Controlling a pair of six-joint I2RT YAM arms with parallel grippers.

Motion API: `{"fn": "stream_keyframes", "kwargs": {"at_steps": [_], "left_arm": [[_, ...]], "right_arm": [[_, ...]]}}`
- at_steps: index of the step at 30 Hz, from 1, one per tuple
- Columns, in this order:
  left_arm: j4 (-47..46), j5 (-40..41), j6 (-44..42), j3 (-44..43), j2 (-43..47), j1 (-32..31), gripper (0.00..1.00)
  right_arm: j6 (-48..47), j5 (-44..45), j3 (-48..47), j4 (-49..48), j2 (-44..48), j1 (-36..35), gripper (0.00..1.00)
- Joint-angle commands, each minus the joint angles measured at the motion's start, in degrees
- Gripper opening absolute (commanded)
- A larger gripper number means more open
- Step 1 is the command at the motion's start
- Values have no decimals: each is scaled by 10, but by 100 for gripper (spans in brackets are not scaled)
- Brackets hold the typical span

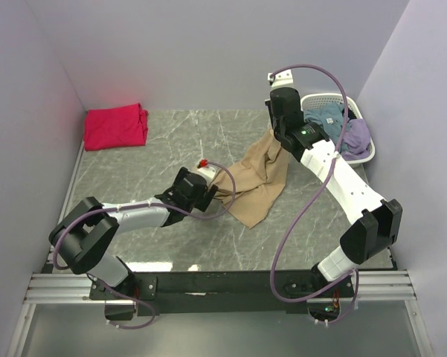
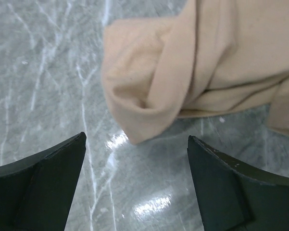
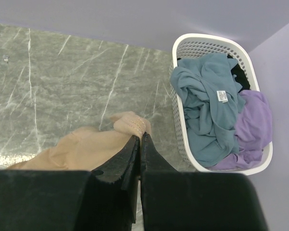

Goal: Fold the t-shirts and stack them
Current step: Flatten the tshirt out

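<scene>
How it will handle: The tan shirt (image 1: pixel 259 182) is soft, light and floppy. I think it will droop and bunch up when I lift it. It will not break, but thin cloth can slip out of a weak pinch.
Where to grab: I think the best spots are edges and corners, like the shoulders or the hem. The thick lump in the middle is no good. The folded tip just in front of my left gripper (image 2: pixel 135 139) looks like a fair place to pinch.
How it looks: It is plain tan and very crumpled, with deep folds. One end is pulled up into a peak and the rest lies in a heap.
Where it is: It lies on the gray table (image 1: pixel 156 149), in the middle and a bit to the right.
My right gripper (image 3: pixel 140 137): It is pinched tight on the far top bit of the tan shirt and holds that end up.
My left gripper: It is wide open with nothing in it, low over the table, just beside the shirt's left tip.
Red shirt (image 1: pixel 116 126): It sits in the far left corner, well apart from the tan one.
Basket (image 3: pixel 182 48): It is white and stands at the far right, with a blue shirt (image 3: pixel 202 106) and a purple cloth (image 3: pixel 252 120) inside.
</scene>
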State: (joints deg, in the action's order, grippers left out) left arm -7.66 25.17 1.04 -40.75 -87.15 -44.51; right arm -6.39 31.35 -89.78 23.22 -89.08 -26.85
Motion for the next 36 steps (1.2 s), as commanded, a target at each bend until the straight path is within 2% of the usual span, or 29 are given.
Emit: {"fn": "stream_keyframes", "kwargs": {"at_steps": [1, 6, 7, 8, 13, 14, 16, 17, 20, 26, 28, 30, 36], "left_arm": [[-50, 46, -23, -21, 0, -2, 90], [-56, 45, -25, -25, -21, -2, 76], [-56, 45, -22, -26, -22, -3, 72], [-56, 46, -22, -26, -25, -2, 63], [-61, 50, -20, -22, -14, -2, 44], [-60, 52, -19, -24, -14, -3, 36], [-58, 52, -21, -28, -15, -3, 29], [-56, 55, -21, -29, -14, -3, 19], [-50, 73, -21, -39, -7, -2, 1], [-18, 92, -21, -86, 29, 3, 2], [-12, 92, -22, -102, 37, 4, 11], [7, 91, -14, -128, 38, 12, 1], [52, 84, 11, -172, 89, 41, 1]], "right_arm": [[9, -2, -3, -19, 2, 0, 1], [8, 0, -1, -18, 2, 1, 1], [8, -1, -1, -19, 2, 0, 1], [8, 1, 0, -20, 3, 1, 1], [9, 0, 3, -20, 2, 2, 1], [10, -1, 3, -19, 1, 3, 1], [12, -2, 5, -18, 1, 3, 1], [13, -3, 5, -17, 2, 2, 1], [13, -7, 7, -15, 7, 2, 1], [10, -8, 21, -26, 40, 3, 1], [11, -9, 16, -20, 53, 3, 1], [11, -9, 16, -16, 63, 2, 1], [11, -12, 22, -8, 114, 2, 1]]}}
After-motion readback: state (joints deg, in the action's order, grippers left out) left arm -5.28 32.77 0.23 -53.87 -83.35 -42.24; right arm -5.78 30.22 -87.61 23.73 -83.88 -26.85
